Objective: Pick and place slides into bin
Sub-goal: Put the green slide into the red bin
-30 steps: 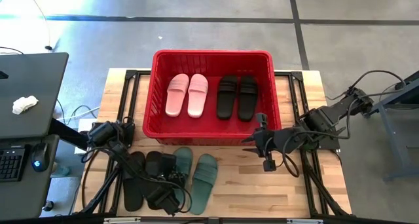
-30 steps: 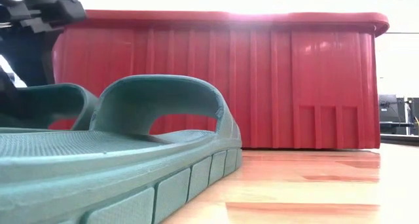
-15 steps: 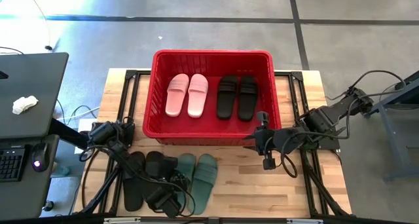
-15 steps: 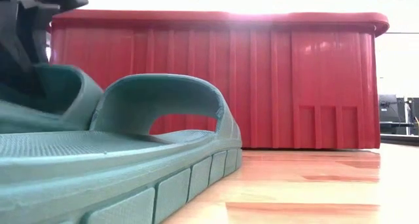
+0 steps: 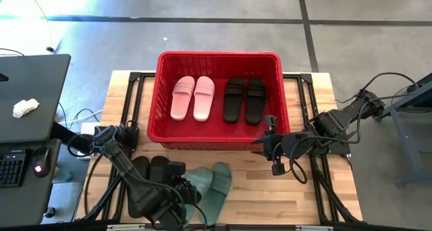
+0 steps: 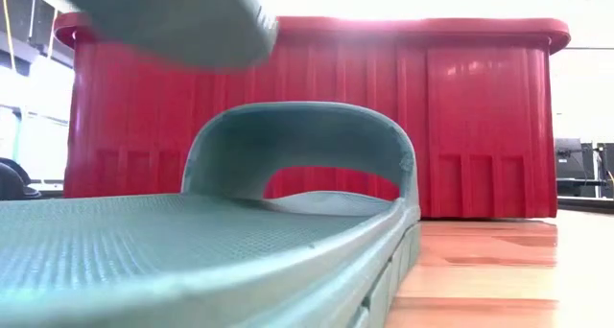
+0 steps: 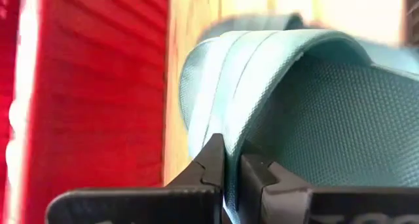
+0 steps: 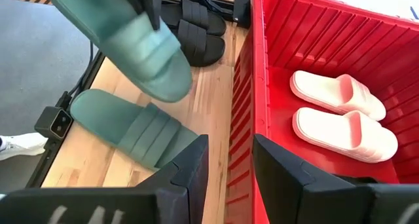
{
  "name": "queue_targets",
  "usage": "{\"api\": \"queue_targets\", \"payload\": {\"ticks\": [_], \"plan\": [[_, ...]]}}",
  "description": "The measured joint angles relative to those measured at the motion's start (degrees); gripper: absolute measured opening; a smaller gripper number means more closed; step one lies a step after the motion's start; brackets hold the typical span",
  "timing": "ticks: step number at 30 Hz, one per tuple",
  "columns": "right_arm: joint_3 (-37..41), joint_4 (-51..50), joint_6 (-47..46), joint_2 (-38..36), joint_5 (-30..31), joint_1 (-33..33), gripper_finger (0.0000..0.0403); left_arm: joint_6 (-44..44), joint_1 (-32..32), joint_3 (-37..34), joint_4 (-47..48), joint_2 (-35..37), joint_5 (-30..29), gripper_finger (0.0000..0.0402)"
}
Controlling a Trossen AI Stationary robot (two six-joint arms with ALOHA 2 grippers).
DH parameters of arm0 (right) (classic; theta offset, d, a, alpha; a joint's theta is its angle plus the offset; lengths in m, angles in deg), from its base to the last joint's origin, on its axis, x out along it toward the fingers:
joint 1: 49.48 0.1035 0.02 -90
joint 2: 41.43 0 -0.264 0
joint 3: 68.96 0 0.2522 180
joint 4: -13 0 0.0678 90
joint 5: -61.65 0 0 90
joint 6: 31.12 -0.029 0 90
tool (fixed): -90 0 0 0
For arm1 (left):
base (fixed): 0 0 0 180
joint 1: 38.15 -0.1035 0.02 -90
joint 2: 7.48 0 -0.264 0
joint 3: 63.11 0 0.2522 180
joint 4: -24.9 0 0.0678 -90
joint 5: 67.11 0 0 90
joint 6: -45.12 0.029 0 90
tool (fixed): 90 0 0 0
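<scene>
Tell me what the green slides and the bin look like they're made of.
Green slides: seemingly soft rubbery foam, matte, with a fine dimpled footbed and ribbed strap; the one pinched in the left gripper looks thin there.
Bin: rigid moulded plastic, slightly glossy red, with vertical ribs and a thick rim.

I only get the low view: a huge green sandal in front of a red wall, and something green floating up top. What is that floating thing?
Observer: The other green slide, held in the air by the left gripper, fingers pinched on its strap.
Operator: What's inside the red thing?
Observer: The bin holds a pink pair and a black pair, side by side.
Operator: Is the other arm busy?
Observer: No. The right gripper hangs by the bin's front wall, fingers apart and empty.
</scene>
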Motion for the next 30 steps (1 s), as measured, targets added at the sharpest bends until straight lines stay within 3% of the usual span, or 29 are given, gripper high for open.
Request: {"api": "queue_targets", "payload": {"ticks": [7,12,21,30], "plan": [[0.0,0.0,0.4,0.0,-1.3,0.0,0.0108,8.0,0.0,12.3,-0.9,0.0,-2.8,0.0003],[0.0,0.0,0.9,-0.6,-3.7,0.2,0.0108,13.5,0.0,19.5,-0.8,0.0,-8.2,0.0002],[0.0,0.2,1.5,-4.3,-3.9,0.9,0.0108,20.1,-3.5,19.7,-1.5,4.9,-20.8,0.0001],[0.0,0.1,1.5,-6.4,-2.0,0.9,0.0108,33.8,-15.8,19.6,1.9,6.3,-30.4,0.0001]]}}
